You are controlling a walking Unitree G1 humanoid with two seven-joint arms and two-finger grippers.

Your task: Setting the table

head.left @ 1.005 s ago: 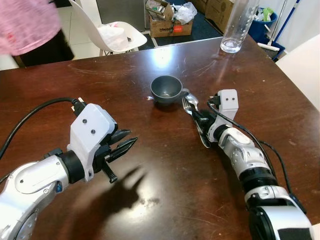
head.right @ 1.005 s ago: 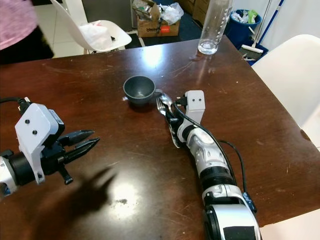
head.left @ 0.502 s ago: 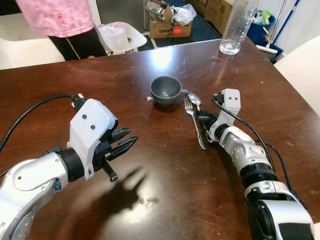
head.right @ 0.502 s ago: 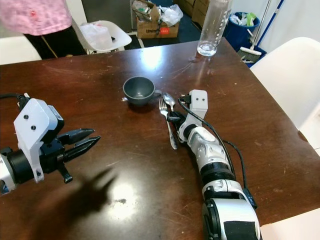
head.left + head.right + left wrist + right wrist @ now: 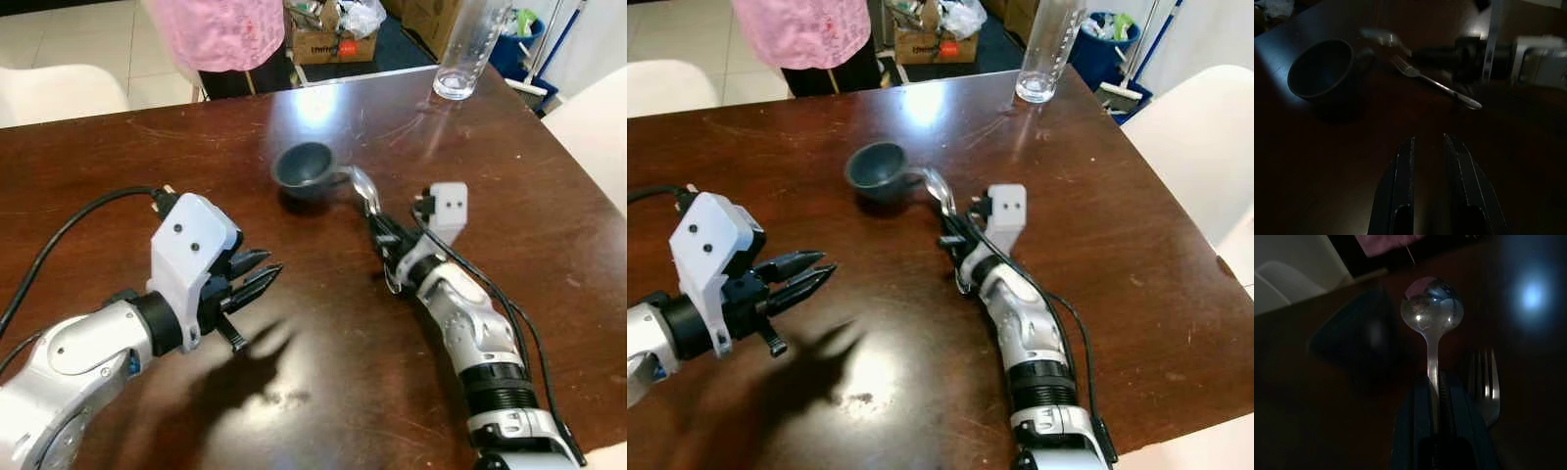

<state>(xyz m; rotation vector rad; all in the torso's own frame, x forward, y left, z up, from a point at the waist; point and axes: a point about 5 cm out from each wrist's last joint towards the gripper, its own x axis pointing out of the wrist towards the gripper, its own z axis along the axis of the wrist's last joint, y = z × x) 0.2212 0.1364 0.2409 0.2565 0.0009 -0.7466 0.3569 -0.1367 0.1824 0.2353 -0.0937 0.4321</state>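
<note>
A dark grey cup stands mid-table. My right gripper is shut on the handle of a silver spoon, whose bowl is raised just beside the cup's handle. A fork lies flat on the table directly under that gripper, tines toward the cup; the fork also lies beside the spoon in the right wrist view. My left gripper hovers over bare table to the left of the cup, its fingers close together with nothing between them.
A clear glass bottle stands at the table's far right corner. A person in a pink top stands behind the far edge. White chairs sit at the far left and at the right. The dark wooden table is bare toward me.
My right gripper has lifted the spoon off the table and carried it left toward the cup, which has shifted slightly left. The person has walked to the right behind the table. The left arm barely moved.
</note>
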